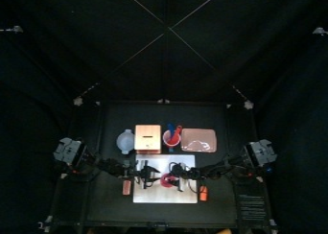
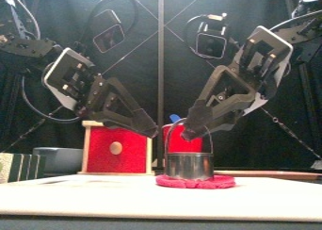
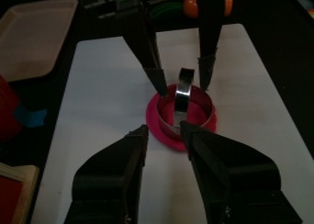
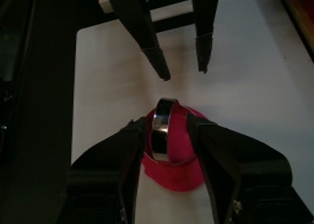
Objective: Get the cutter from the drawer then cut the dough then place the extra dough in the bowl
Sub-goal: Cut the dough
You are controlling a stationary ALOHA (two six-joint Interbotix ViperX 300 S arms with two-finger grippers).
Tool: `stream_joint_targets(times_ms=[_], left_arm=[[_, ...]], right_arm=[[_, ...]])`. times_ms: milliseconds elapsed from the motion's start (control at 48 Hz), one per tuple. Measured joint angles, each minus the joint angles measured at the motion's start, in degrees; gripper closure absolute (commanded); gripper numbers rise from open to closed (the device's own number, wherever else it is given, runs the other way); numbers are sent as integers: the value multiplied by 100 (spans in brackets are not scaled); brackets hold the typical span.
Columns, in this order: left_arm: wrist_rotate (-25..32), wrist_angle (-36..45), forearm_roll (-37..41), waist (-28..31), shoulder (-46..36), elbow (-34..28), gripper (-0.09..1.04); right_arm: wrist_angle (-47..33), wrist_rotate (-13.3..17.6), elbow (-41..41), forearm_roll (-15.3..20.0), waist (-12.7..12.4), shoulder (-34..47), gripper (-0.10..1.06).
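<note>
Squarely on flat red dough [image 2: 195, 183], round shiny metal cutter [image 2: 189, 165], right gripper [image 2: 187, 137] tight on it; left gripper [image 4: 182, 70] agape, empty.

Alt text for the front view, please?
The right gripper grips the metal cutter by its handle, standing on the pink dough on the white board. The left gripper hovers close beside it; the wooden box stands behind.

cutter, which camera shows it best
Front view: the cutter stands near and large on the dough, its side wall showing. Both wrist views show it narrow, between jaws. In the top view it is too small to make out.
</note>
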Motion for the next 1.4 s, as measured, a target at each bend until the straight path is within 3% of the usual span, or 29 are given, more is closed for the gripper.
stream_joint_targets(times_ms=[188, 292, 562, 1396], left_arm=[[0, -272, -9, -79, 475, -176, 43], [-9, -343, -9, -132, 545, -237, 47], [0, -352, -132, -308, 615, -246, 47], [9, -422, -308, -378, 940, -501, 48]], right_arm=[[729, 9, -132, 18, -123, -132, 19], [1116, 9, -264, 18, -220, -158, 19], [1688, 26, -571, -9, -369, -149, 19], [1740, 18, -624, -9, -457, -132, 19]])
